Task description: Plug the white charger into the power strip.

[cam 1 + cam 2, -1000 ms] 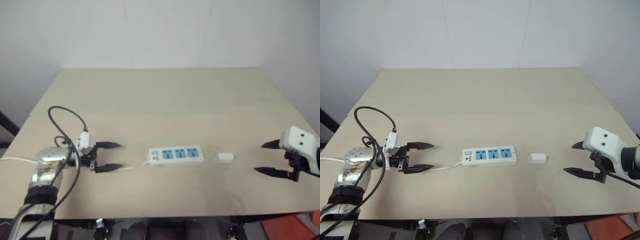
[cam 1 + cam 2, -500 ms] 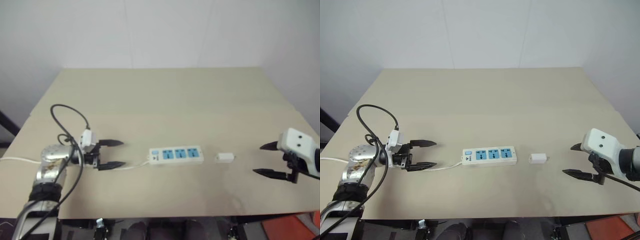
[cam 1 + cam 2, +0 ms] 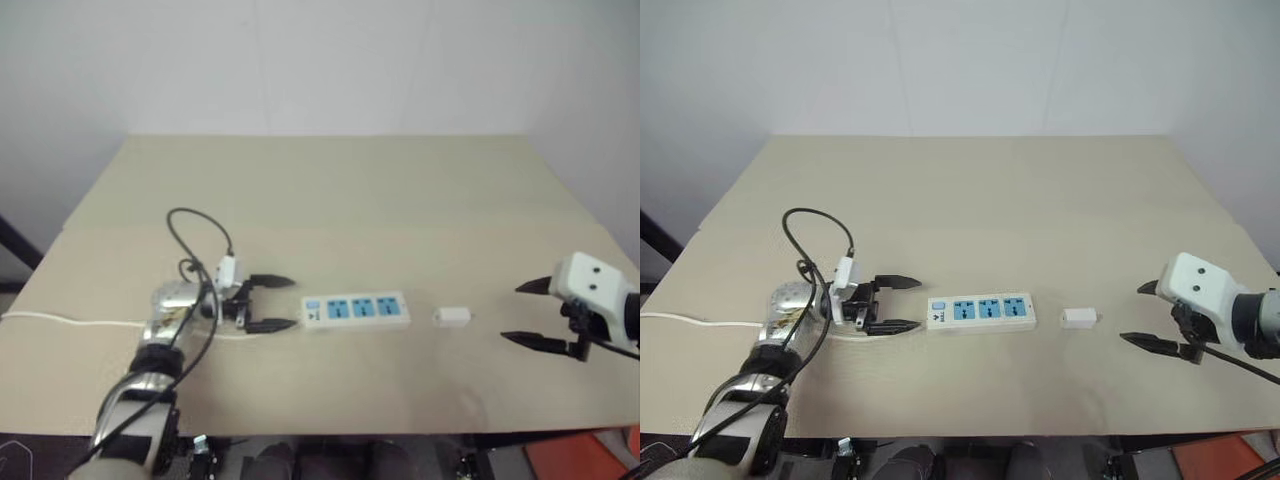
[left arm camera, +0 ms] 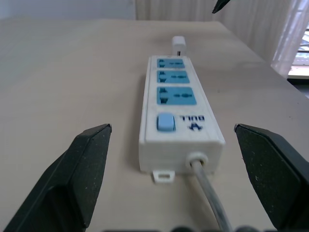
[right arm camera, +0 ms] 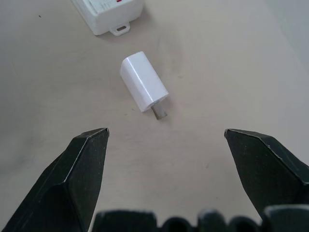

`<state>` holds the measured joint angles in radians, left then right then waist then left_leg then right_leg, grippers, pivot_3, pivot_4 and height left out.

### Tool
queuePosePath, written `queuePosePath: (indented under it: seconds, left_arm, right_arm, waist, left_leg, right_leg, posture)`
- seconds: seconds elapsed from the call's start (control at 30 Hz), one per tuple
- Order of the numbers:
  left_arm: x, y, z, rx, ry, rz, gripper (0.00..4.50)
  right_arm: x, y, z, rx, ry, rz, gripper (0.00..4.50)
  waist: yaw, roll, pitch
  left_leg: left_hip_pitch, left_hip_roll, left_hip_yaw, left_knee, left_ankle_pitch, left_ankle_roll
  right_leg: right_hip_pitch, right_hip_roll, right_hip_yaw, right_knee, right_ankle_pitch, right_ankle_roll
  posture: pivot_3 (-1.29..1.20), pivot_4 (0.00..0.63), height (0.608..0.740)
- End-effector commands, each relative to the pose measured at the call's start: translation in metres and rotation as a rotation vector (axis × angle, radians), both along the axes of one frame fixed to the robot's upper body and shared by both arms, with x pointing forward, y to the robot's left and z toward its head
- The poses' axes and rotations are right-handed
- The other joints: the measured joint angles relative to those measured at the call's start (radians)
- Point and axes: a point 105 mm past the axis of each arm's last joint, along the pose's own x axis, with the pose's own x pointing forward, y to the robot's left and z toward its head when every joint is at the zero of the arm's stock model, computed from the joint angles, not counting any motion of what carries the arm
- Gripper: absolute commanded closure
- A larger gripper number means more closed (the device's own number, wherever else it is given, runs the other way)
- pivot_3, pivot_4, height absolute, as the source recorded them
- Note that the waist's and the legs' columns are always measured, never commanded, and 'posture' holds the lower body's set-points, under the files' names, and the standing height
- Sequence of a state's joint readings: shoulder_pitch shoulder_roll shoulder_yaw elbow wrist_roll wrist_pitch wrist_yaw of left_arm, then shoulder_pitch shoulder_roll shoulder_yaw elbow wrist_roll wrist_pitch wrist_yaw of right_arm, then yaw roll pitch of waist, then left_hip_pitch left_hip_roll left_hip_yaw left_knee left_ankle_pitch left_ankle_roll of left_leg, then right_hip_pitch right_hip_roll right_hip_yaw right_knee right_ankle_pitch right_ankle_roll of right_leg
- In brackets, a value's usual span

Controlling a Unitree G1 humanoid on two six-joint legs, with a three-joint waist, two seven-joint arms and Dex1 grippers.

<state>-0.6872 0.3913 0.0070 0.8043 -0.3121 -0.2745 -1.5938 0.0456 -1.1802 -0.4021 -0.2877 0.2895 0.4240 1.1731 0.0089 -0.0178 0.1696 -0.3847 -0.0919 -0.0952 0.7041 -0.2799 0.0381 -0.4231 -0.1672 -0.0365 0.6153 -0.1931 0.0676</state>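
Beige tabletop [image 3: 1040, 200], wide and bare apart from a few things. White power strip [image 3: 982, 311] with 3 blue socket faces, flat near the front edge, cord [image 4: 208, 202] running out at its switch end. Left gripper [image 3: 905, 304] just beside that switch end, fingers spread wide, empty. Right gripper [image 3: 1148, 315] well apart to the right, likewise wide open, empty. Small white charger [image 3: 1077, 318] on its side between strip and right gripper, near the strip but not touching, metal pins [image 5: 161, 112] pointing away from it.

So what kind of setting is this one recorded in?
Probably a lab or test room set up for the trial: a plain beige table against bare white walls, holding just a power strip and a white charger.
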Motion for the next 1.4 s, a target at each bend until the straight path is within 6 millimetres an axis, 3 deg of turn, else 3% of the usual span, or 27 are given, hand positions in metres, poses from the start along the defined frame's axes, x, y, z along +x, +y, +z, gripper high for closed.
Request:
queuePosePath:
  seconds: [0.03, 0.53, 1.0, 1.4]
  left_arm:
    - [0.005, -0.01, 0.005, -0.003, -0.038, -0.029, 0.06]
    - [0.005, -0.032, -0.008, 0.017, -0.007, -0.087, 0.06]
    - [0.003, -0.04, -0.03, 0.044, -0.019, -0.037, 0.06]
    - [0.008, -0.045, -0.033, 0.01, 0.003, 0.019, 0.06]
  right_arm:
    - [-0.001, 0.004, 0.008, 0.003, -0.044, -0.002, 0.0]
    - [-0.014, 0.002, 0.003, 0.018, -0.055, -0.068, 0.0]
    - [-0.008, 0.003, 0.003, 0.023, -0.085, -0.074, 0.0]
    - [-0.006, 0.003, 0.003, 0.02, -0.102, -0.085, 0.0]
  waist:
    - [0.0, 0.0, 0.0]
    - [0.002, -0.001, 0.0]
    - [0.002, -0.001, 0.0]
    - [0.003, -0.001, 0.0]
  left_leg:
    - [0.0, 0.0, 0.0, 0.0, 0.0, 0.0]
    - [0.0, 0.0, 0.0, 0.001, 0.0, 0.001]
    - [0.0, 0.0, 0.0, 0.001, -0.001, 0.001]
    - [0.001, 0.0, 0.0, 0.001, 0.0, 0.001]
  right_leg:
    - [0.0, 0.0, 0.0, 0.0, 0.0, 0.0]
    - [0.001, 0.0, 0.0, 0.0, 0.0, 0.0]
    - [0.001, 0.0, 0.0, -0.001, 0.0, 0.0]
    - [0.002, 0.0, 0.0, 0.0, 0.0, 0.001]
  posture:
    - [0.0, 0.15, 0.74]
    - [0.0, 0.15, 0.74]
    - [0.0, 0.15, 0.74]
    - [0.0, 0.15, 0.74]
